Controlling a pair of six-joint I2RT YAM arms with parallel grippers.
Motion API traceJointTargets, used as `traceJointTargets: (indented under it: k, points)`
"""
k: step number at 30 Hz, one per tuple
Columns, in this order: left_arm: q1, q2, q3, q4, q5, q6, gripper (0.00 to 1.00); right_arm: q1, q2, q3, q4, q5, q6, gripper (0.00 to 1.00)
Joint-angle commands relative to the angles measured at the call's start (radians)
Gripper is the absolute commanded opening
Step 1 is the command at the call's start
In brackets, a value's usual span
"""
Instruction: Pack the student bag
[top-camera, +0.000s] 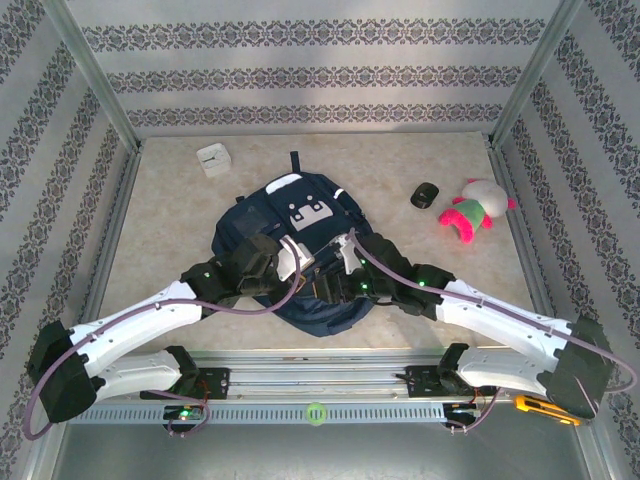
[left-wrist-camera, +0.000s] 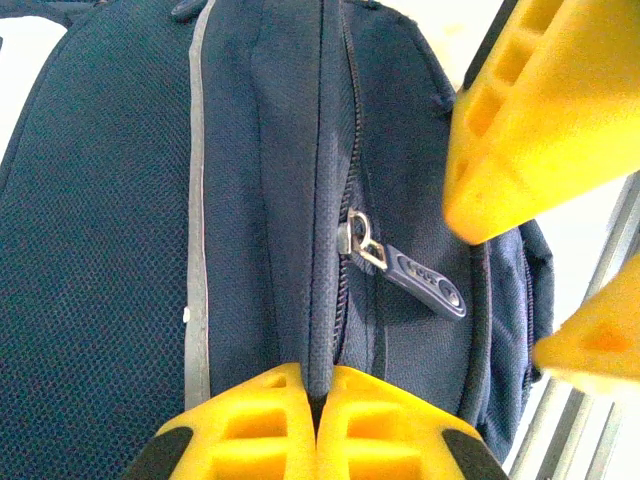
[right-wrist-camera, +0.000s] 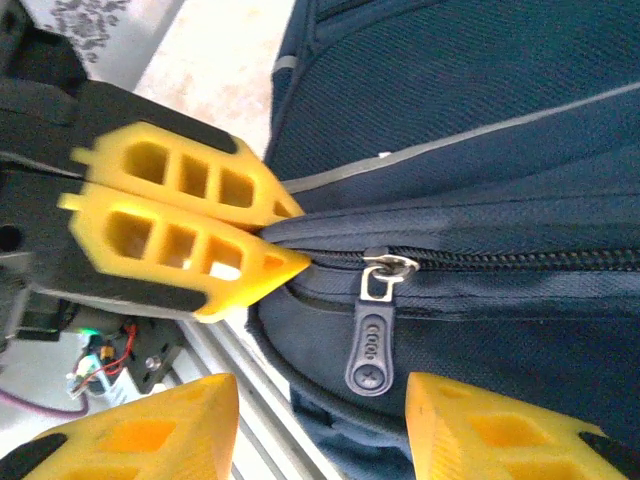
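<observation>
The student bag (top-camera: 300, 215) is a navy backpack lying flat mid-table, with a grey-white patch on top. My left gripper (left-wrist-camera: 318, 385) is shut on a ridge of the bag's fabric (left-wrist-camera: 100, 250) beside the zip line. Its yellow fingers (right-wrist-camera: 180, 230) also show in the right wrist view, pinching the same seam. My right gripper (right-wrist-camera: 320, 400) is open, one fingertip on each side of the dark zipper pull (right-wrist-camera: 368, 345), touching neither side. In the left wrist view, that pull (left-wrist-camera: 425, 280) hangs just right of the seam. In the top view, both grippers (top-camera: 300, 262) (top-camera: 338, 275) meet at the bag's near end.
A small white box (top-camera: 214, 160) stands at the back left. A black object (top-camera: 424, 195) and a pink, white and green plush toy (top-camera: 475, 210) lie to the bag's right. An aluminium rail (top-camera: 320, 385) runs along the near edge, with a yellow-handled tool (top-camera: 540, 405) at its right.
</observation>
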Motion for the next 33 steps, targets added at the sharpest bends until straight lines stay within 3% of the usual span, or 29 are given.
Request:
traceJointTargets:
  k: [1, 16, 19, 27, 33]
  points:
    - [-0.018, -0.006, 0.072, 0.134, 0.059, -0.026, 0.0, 0.018, 0.023, 0.039, -0.022, 0.106, 0.028, 0.48]
    - [-0.018, 0.005, 0.085, 0.133, 0.063, -0.027, 0.0, 0.052, 0.086, 0.067, -0.076, 0.25, 0.08, 0.47]
    - [-0.018, 0.001, 0.083, 0.135, 0.062, -0.028, 0.0, 0.066, 0.104, 0.101, -0.15, 0.343, 0.07, 0.4]
    - [-0.019, 0.004, 0.087, 0.127, 0.058, -0.022, 0.0, 0.074, 0.127, 0.143, -0.197, 0.386, 0.061, 0.26]
    - [-0.019, 0.008, 0.085, 0.134, 0.059, -0.021, 0.0, 0.075, 0.158, 0.156, -0.162, 0.327, 0.05, 0.35]
